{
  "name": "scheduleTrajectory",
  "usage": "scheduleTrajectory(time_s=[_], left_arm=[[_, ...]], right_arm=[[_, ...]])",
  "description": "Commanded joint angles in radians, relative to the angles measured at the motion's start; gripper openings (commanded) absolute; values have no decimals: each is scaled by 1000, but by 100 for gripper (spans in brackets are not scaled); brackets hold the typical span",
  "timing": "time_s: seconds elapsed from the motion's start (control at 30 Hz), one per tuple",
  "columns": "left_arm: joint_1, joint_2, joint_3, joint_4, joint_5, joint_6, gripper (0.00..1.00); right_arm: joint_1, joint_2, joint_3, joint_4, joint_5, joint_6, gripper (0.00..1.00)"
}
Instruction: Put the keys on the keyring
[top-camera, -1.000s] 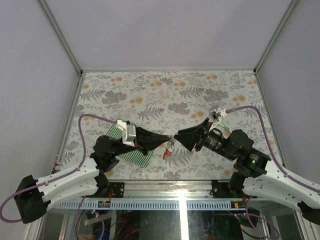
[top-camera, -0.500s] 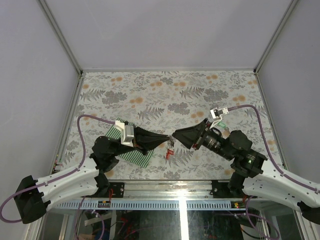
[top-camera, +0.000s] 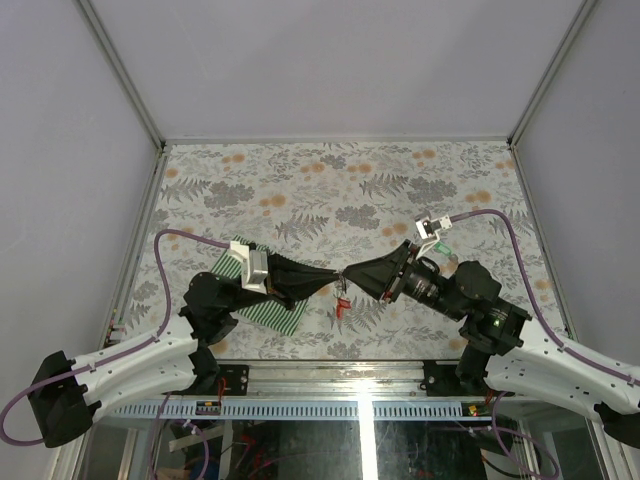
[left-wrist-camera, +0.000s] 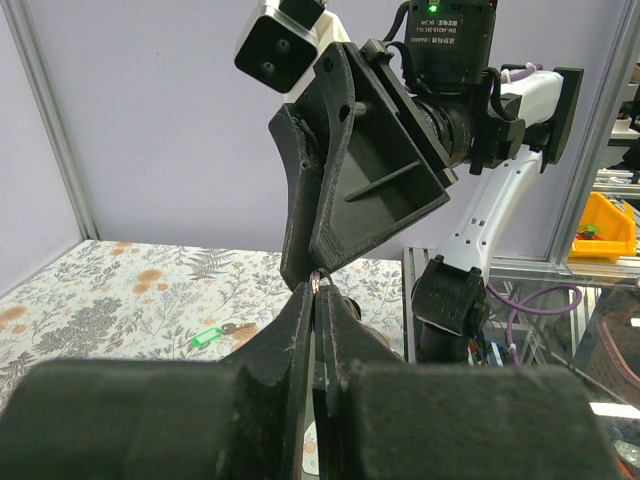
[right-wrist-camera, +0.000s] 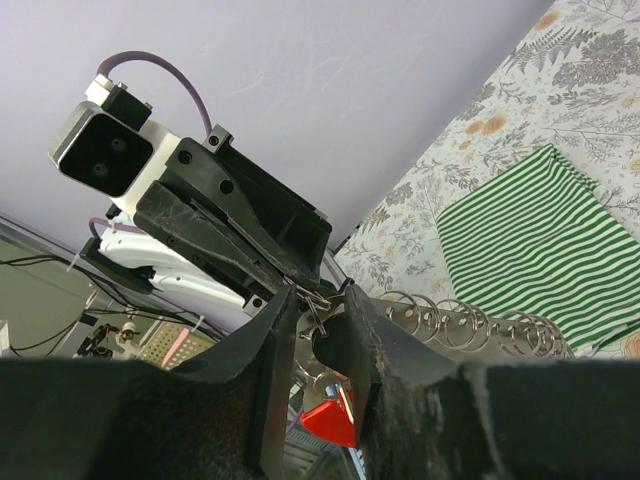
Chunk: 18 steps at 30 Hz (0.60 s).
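The left gripper (left-wrist-camera: 318, 298) has its fingers pressed almost together, pinching the thin wire of the keyring (left-wrist-camera: 318, 283) at their very tips. The right gripper (right-wrist-camera: 318, 296) meets it tip to tip. Its fingers are drawn in close on the same wire loop, with only a narrow slit between them. From above, the two grippers touch at the keyring (top-camera: 342, 284) over the near middle of the desk (top-camera: 300, 180), held up off the surface. The red tag (top-camera: 341, 306) hangs just below the meeting point. In the right wrist view, a row of silvery loops (right-wrist-camera: 470, 322) trails beside the right finger. A striped cloth (right-wrist-camera: 530, 240) lies flat under the left arm. A key with a green tag (left-wrist-camera: 205, 337) lies on the desk, well apart from the keyring.
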<state>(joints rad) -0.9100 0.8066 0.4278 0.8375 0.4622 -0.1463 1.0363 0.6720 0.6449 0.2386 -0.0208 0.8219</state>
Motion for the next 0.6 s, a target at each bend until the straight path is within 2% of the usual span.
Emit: scheduleTrajectory(time_s=[0.0, 0.57], left_arm=[[-4, -16, 1, 100, -25, -1, 0], [-4, -20, 2, 85, -31, 5, 0]], right_arm=[[4, -18, -2, 67, -15, 11, 30], [5, -24, -1, 63, -30, 13, 5]])
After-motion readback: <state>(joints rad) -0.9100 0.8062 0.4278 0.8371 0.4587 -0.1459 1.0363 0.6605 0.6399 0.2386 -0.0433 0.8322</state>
